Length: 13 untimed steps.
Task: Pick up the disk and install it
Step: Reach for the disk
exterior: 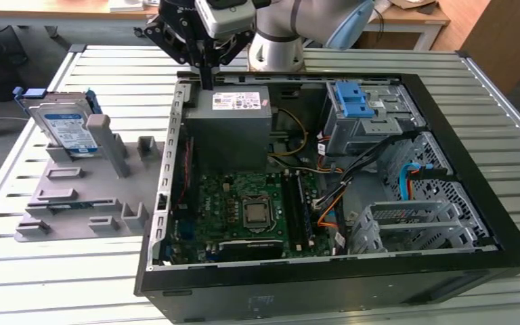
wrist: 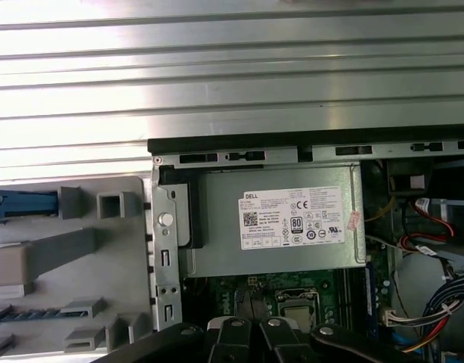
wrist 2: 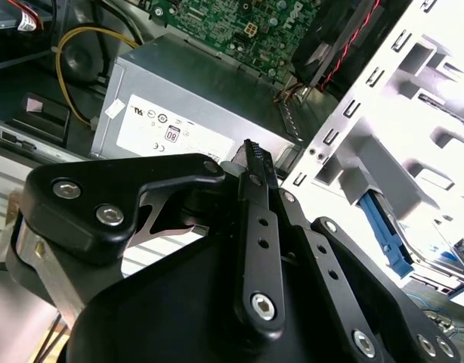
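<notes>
Plainly, your disk (exterior: 66, 127) is parked for an easy grab. It stands on edge in a slot of the grey holder (exterior: 79, 196) on the worktop (exterior: 52, 284), at the exterior view's left of the open computer case (exterior: 332, 291), and its upper edge rises clear above the holder's posts. Its long axis runs close to upright, leaning a little. The labelled face is turned toward the exterior camera, and the blue carrier frame wraps its top and sides. The gripper (exterior: 208, 84) hangs well apart from the disk, over the case's edge and just above the power supply (exterior: 228, 125), pointing straight down. Your jaws look drawn together with nothing between them. The grey drive bay (exterior: 368, 125) with its blue latch (exterior: 357, 101) sits in the case's far corner, at the exterior view's right. I judge the disk belongs in the empty metal cage at the case's near right in that view, which would explain the case lying open side up.
</notes>
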Each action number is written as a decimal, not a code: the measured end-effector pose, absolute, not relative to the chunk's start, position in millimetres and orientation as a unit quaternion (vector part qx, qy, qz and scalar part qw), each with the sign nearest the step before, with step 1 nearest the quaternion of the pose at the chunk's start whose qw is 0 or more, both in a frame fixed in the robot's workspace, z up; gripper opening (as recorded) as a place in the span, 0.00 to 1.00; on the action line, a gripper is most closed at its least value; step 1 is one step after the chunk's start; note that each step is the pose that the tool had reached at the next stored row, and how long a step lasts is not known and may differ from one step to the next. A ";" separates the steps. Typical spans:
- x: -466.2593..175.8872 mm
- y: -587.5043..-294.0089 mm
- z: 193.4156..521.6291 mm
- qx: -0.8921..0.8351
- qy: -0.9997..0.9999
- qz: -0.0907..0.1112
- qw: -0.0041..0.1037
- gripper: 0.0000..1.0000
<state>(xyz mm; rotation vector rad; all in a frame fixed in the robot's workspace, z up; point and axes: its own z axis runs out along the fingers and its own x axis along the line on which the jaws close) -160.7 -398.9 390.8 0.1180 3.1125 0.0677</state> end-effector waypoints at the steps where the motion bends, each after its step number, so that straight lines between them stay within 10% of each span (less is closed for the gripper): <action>1: -161.0 -398.9 390.7 0.038 0.999 0.022 0.013 0.11; 13: -164.3 -398.9 390.3 0.038 0.999 0.022 0.013 0.11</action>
